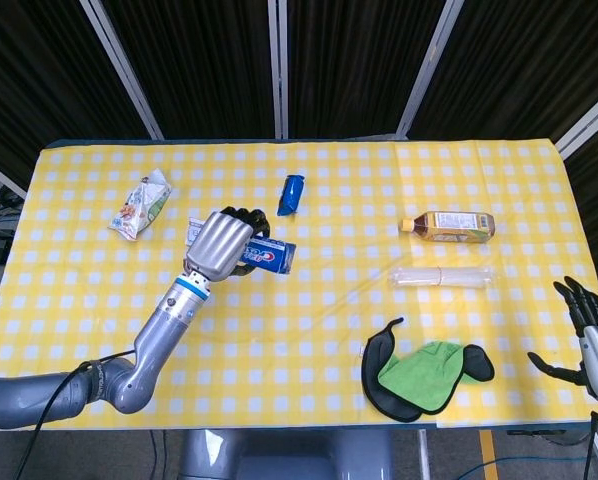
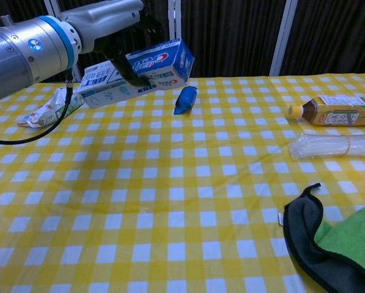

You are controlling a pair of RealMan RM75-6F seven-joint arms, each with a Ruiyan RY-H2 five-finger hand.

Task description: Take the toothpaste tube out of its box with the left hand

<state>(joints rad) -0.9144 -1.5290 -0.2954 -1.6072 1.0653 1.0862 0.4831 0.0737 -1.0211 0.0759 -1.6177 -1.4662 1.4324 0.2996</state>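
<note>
My left hand grips the toothpaste box, a long white and blue carton, and holds it off the yellow checked table. In the chest view the box hangs tilted in the air at the upper left, its blue end pointing right and up, with the left hand wrapped round its middle. No tube shows outside the box. My right hand hangs above the table's near right corner, fingers spread, holding nothing.
A snack packet lies far left and a small blue packet behind the box. To the right are a tea bottle, a clear wrapped bundle, and a folded green and black cloth.
</note>
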